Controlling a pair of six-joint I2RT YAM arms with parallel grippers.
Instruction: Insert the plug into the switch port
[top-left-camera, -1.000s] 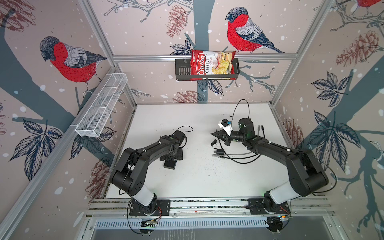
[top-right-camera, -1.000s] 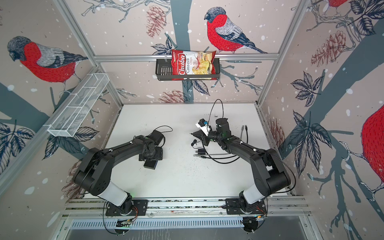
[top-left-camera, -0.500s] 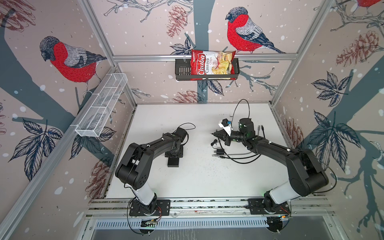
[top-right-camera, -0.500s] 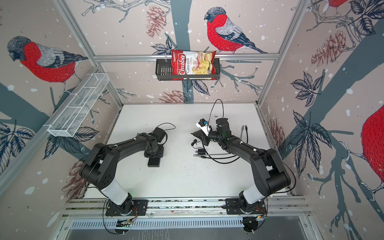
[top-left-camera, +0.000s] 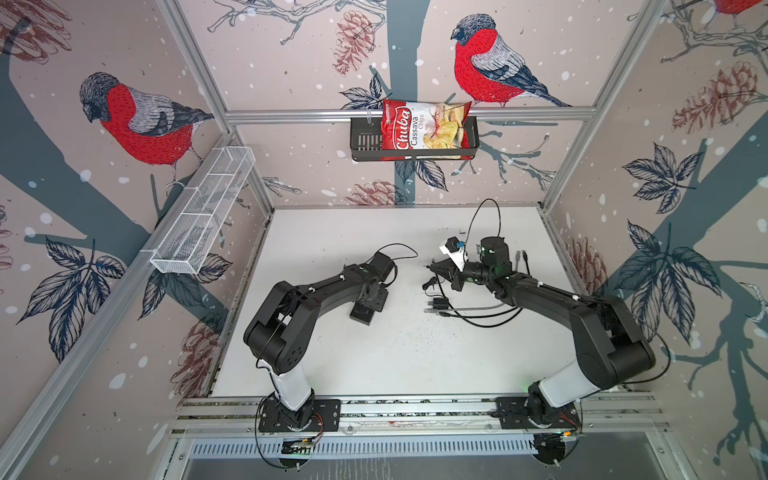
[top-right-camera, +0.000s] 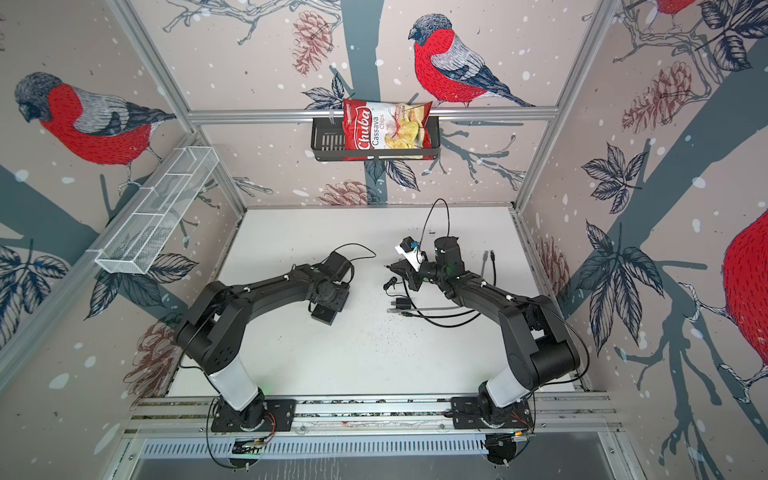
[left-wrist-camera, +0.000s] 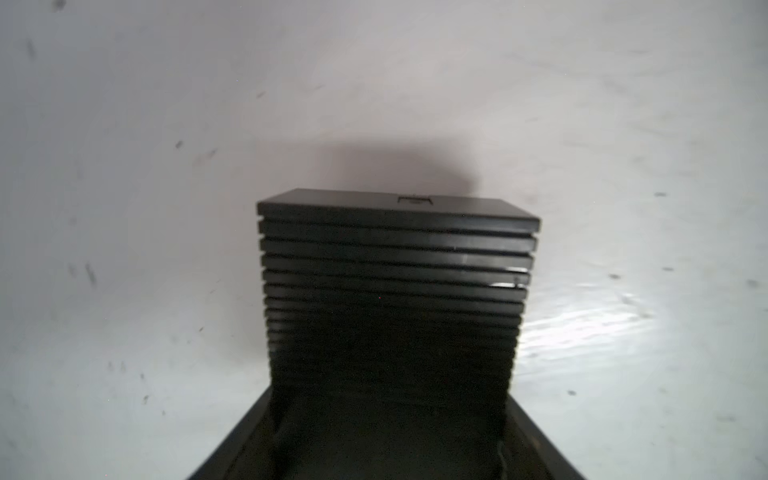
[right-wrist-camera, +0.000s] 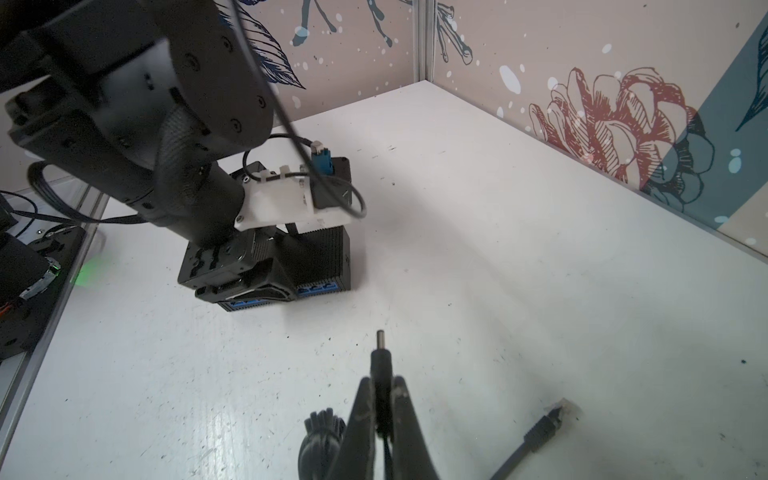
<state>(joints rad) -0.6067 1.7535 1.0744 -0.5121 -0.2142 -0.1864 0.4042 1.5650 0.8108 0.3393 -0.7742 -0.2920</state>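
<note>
Table (top-left-camera: 415, 353): carries the switch. The plug is not in it, so the task looks early. Both parts are gripped, while approach, lining-up and insertion remain.
Switch (right-wrist-camera: 328, 249): a black ribbed box standing on edge on the table, a row of blue ports (right-wrist-camera: 318, 287) low on the face turned toward the plug.
Left end effector (top-left-camera: 368, 305): clamped around the switch, moving it across toward the plug.
Right end effector (right-wrist-camera: 384, 395): jaws pinched tight on the plug's black body, well apart from the switch.
Plug (right-wrist-camera: 381, 357): a small barrel plug above the table, its metal tip jutting ahead of the fingertips and aimed roughly at the switch's port face. A wide bare gap separates tip and switch.
Matching socket: it cannot be picked out on the switch from these views.
</note>
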